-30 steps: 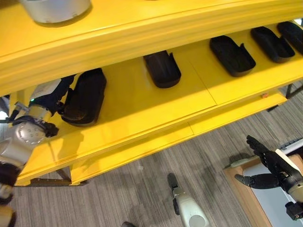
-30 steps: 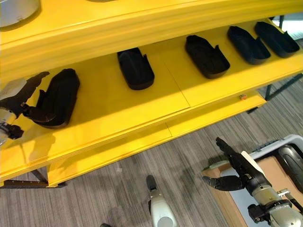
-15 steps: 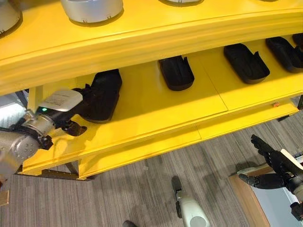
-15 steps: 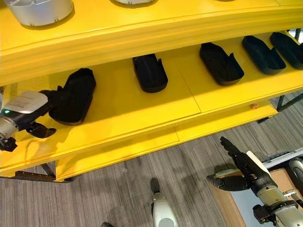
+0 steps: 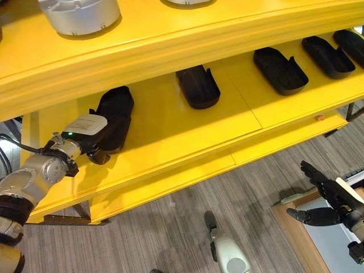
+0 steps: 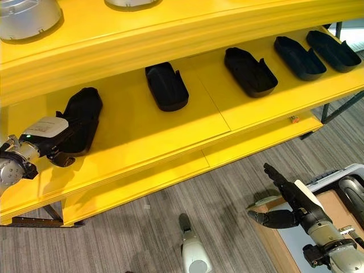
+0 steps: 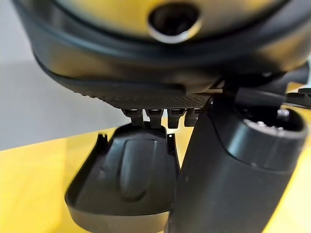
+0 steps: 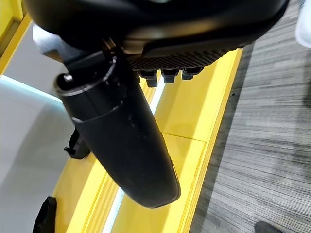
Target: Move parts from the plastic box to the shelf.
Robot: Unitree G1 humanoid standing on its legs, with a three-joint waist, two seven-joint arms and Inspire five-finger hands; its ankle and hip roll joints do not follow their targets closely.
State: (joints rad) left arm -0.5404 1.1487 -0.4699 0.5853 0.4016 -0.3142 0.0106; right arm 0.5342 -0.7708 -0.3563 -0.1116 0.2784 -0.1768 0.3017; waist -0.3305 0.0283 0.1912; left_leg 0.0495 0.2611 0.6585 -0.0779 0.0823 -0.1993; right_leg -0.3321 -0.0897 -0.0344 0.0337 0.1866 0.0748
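Left hand [image 5: 94, 136] moved in slightly, fingers straight against leftmost black part [image 5: 114, 116] on yellow shelf [image 5: 187, 133]. Right hand [image 5: 327, 207] idle, fingers spread, empty.

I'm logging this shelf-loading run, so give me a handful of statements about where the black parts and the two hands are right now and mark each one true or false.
1. Several black parts lie in a row on the yellow shelf. True.
2. The left hand is at the leftmost black part. True.
3. The right hand holds a black part. False: its fingers are straight and it holds nothing, hanging low over the grey floor.
4. The shelf's upper level is bare. False: a silver round part stands there.
5. The right hand rests on the shelf. False: it is well clear of it.
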